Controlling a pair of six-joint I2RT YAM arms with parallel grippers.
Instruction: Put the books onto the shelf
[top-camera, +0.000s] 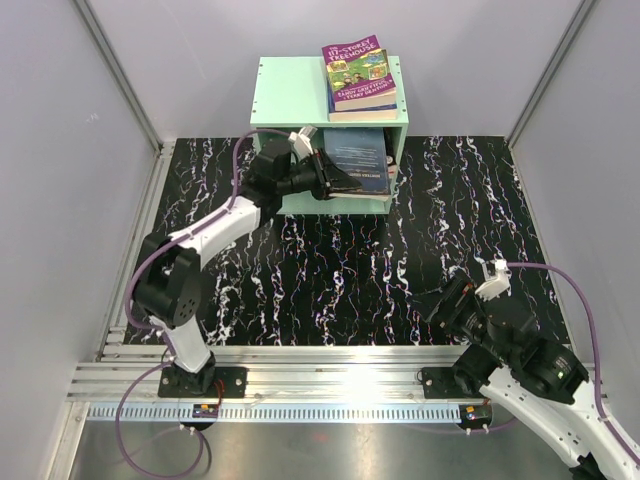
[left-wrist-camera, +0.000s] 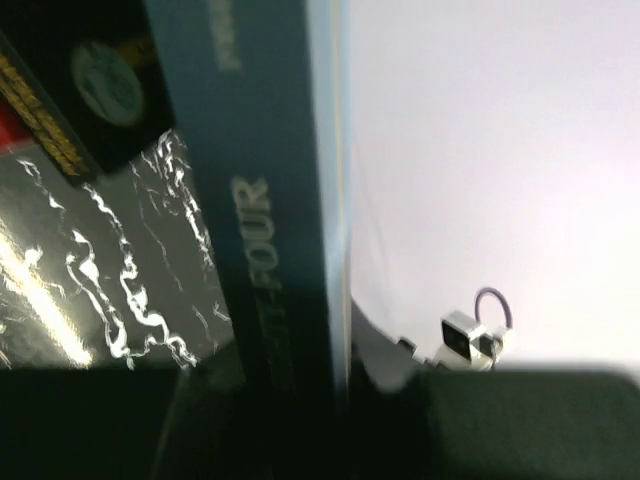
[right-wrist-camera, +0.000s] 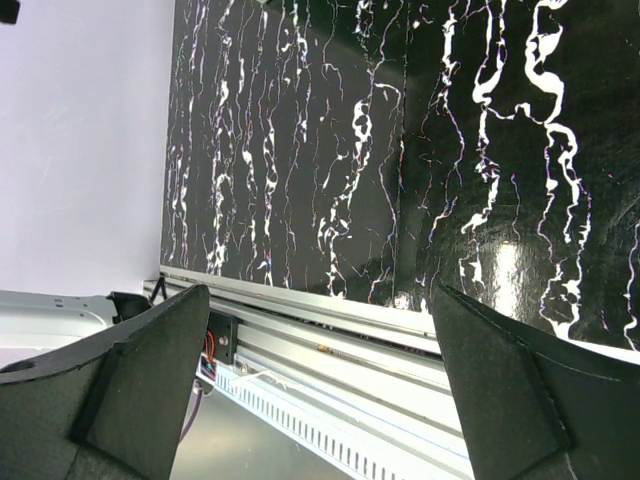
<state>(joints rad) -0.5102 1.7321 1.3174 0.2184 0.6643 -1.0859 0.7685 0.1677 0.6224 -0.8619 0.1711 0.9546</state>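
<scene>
L pincer (top-camera: 328, 180) clamped tight on dark blue book (top-camera: 360, 155), tilted w/ cover up, long axis running into mint shelf's (top-camera: 290, 90) open bay, pale spine lettering; purple Treehouse book (top-camera: 358, 72) flat on top; R pincer (right-wrist-camera: 315, 300) wide over counter (top-camera: 330, 260).

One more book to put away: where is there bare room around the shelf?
On the shelf, the top is bare left of the purple book. The table is bare from the shelf front to the near rail. Crowded: the shelf's opening, where the left end effector holds a blue book.
</scene>
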